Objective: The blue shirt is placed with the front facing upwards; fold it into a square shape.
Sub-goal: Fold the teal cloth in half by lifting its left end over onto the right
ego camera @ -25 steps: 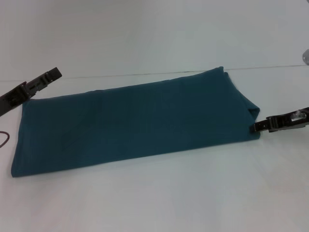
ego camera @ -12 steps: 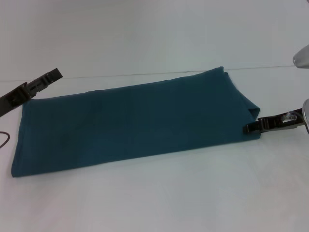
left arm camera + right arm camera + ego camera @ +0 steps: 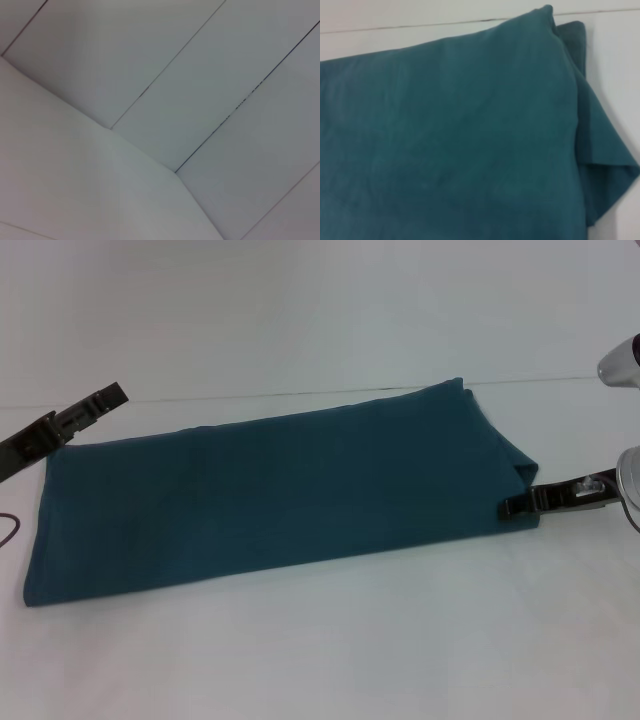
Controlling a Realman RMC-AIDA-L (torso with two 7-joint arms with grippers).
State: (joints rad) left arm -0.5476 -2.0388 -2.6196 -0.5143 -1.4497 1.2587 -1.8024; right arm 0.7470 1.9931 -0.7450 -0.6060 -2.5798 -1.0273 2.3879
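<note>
The blue shirt [image 3: 270, 490] lies on the white table [image 3: 350, 650], folded into a long band with its plain teal side up; no lettering shows. In the right wrist view the shirt [image 3: 450, 135] fills the picture, with a loose flap sticking out at its right end. My right gripper [image 3: 505, 507] is low at the shirt's near right corner, its tip over the cloth, just inside the edge. At the shirt's far left corner my left gripper [image 3: 112, 395] hangs just off the cloth. The left wrist view shows only white panels.
A thin dark cable loop [image 3: 8, 530] shows at the left edge beside the shirt's left end. A seam line [image 3: 560, 378] runs across the back of the table. White table surface stretches in front of the shirt.
My right gripper has slid left, further over the shirt's near right corner. The left gripper and the shirt have not moved.
</note>
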